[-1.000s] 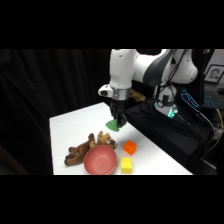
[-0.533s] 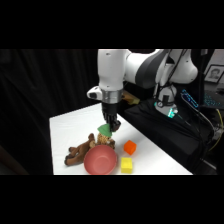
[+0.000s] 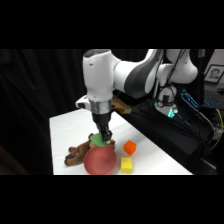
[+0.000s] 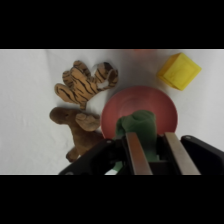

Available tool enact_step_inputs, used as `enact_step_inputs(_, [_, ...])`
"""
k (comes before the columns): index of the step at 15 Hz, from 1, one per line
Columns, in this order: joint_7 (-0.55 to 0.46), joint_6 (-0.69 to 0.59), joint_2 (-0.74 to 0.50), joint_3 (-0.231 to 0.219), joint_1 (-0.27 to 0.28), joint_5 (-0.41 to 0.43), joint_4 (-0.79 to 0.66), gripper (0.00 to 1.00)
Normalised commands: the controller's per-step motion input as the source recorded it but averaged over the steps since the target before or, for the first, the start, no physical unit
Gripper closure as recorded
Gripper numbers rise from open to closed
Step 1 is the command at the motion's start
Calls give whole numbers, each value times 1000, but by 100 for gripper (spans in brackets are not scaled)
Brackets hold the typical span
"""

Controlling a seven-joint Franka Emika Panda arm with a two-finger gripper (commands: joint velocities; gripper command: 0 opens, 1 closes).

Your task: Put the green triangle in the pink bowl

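Gripper [image 3: 103, 138] fingers are closed on the green triangle [image 3: 97, 140], holding it in the air just above the pink bowl [image 3: 100, 161]. A second ago the arm stood further back over the table with the triangle carried behind the bowl; since then it has swung toward the camera and toward the picture's left, bringing the triangle over the bowl's far rim. The carry looks nearly finished: what remains is probably a small move over the bowl's middle, or a short descent, and then letting go. In the wrist view the green triangle [image 4: 136, 125] sits between the two metal fingers [image 4: 137, 152], with the pink bowl [image 4: 160, 107] directly beneath it. The white arm comes in from the upper right, bends over the table, and points its wrist straight down. A brown plush toy [image 3: 76, 154] and a striped one lie just beside the bowl, to its left in the side view. A yellow cube [image 3: 126, 165] sits just to the bowl's right, and an orange block [image 3: 130, 147] behind that.
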Motion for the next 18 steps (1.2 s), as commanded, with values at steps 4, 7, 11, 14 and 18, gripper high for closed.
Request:
enact_step_inputs(4, [0, -46, 254, -75, 74, 120, 309, 93])
enact_step_inputs(7, [-21, 37, 222, -74, 71, 128, 224, 93])
enact_step_inputs(11, [-17, 119, 197, -69, 92, 116, 153, 93])
enact_step_inputs(14, [-40, 223, 204, -59, 89, 135, 125, 93])
enact_step_inputs(18, [-99, 226, 169, -42, 47, 182, 122, 93])
